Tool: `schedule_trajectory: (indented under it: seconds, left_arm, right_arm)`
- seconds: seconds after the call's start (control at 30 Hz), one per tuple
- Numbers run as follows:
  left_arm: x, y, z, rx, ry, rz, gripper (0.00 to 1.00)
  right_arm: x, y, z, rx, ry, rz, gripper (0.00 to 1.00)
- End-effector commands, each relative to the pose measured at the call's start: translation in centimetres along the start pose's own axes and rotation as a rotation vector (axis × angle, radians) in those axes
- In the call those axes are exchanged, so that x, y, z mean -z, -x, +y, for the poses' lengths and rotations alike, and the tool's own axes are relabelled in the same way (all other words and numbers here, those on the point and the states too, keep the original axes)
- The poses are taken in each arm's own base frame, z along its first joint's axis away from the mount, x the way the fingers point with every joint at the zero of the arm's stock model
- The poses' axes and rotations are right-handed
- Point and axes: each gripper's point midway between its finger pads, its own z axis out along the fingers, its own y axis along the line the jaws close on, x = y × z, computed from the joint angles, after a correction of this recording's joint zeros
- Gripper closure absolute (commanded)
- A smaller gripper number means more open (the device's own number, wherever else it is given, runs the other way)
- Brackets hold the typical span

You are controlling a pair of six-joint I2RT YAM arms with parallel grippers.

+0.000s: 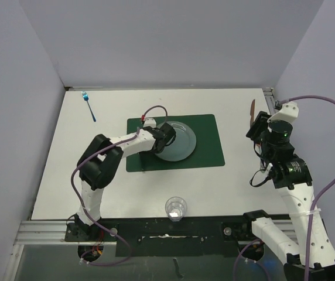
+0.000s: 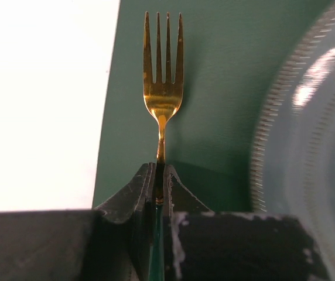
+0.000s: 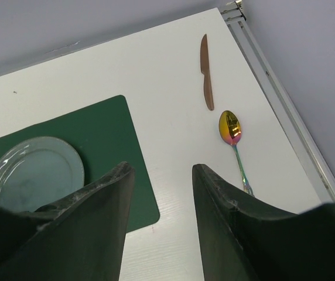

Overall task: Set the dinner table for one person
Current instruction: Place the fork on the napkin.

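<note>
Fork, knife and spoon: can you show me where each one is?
fork [image 2: 163, 99]: left wrist view, base of the prongs.
knife [image 3: 208, 89]: right wrist view, its lower half.
spoon [image 3: 230, 127]: right wrist view, the shiny bowl.

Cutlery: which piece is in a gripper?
The gold metal fork, clamped by its handle in the left gripper over the dark green placemat. The brown knife, the iridescent spoon and the blue utensil lie loose on the white table.

Robot lab; bare partition walls [image 1: 156, 41]; aluminium-railed dinner table [image 1: 232, 187]
</note>
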Motion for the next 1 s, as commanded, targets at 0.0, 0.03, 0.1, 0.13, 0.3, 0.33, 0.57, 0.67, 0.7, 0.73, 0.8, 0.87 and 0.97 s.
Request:
schedule_trajectory:
  seconds: [0.0,0.03,0.1,0.13,0.3,0.33,0.57,0.67,0.7,0.73,0.8,0.87,0.97]
  left_arm:
    - [-0.3,1.5,1.4,0.159,-0.044,-0.011,1.00]
    - [-0.3,1.7,1.6,0.168,-0.062,-0.012,1.00]
    - [-0.7,2.1,1.5,0.177,-0.087,-0.018,1.00]
    - [-0.9,2.2,1.4,0.171,-0.098,-0.020,1.00]
    - [-1.4,3.3,0.4,0.119,-0.114,-0.047,1.00]
    - [-1.4,3.6,0.2,0.113,-0.120,-0.052,1.00]
    - [-1.9,5.4,-1.2,0.059,-0.159,-0.079,1.00]
    - [-2.4,5.6,-1.0,0.051,-0.164,-0.078,1.00]
    - [-2.6,5.6,-0.9,0.049,-0.170,-0.077,1.00]
    - [-2.7,5.7,-1.0,0.046,-0.180,-0.077,1.00]
    - [-3.2,5.6,-0.8,0.046,-0.182,-0.070,1.00]
    - [-3.5,5.4,-0.7,0.044,-0.184,-0.061,1.00]
    - [-3.8,4.9,-0.9,0.041,-0.197,-0.055,1.00]
  right_arm:
    - [0.6,1.8,-0.6,-0.019,-0.018,-0.073,0.55]
    - [0.6,1.8,-0.5,-0.020,-0.014,-0.073,0.55]
    - [0.4,1.7,-0.4,-0.024,-0.010,-0.068,0.55]
    - [0.3,1.6,-0.3,-0.024,-0.007,-0.064,0.55]
    - [-0.2,1.1,0.0,-0.022,-0.001,-0.040,0.55]
    - [-0.3,1.1,0.0,-0.021,-0.002,-0.038,0.55]
    - [-0.3,1.2,0.0,-0.021,-0.006,-0.039,0.55]
    - [-0.4,1.3,-0.1,-0.019,-0.008,-0.040,0.55]
    - [-0.4,1.3,0.0,-0.019,-0.008,-0.039,0.55]
    - [-0.4,1.2,0.0,-0.019,-0.008,-0.038,0.55]
    - [-0.5,1.1,0.0,-0.019,-0.008,-0.035,0.55]
    - [-0.5,1.1,0.0,-0.020,-0.006,-0.034,0.55]
    - [-0.6,1.0,0.1,-0.020,-0.004,-0.032,0.54]
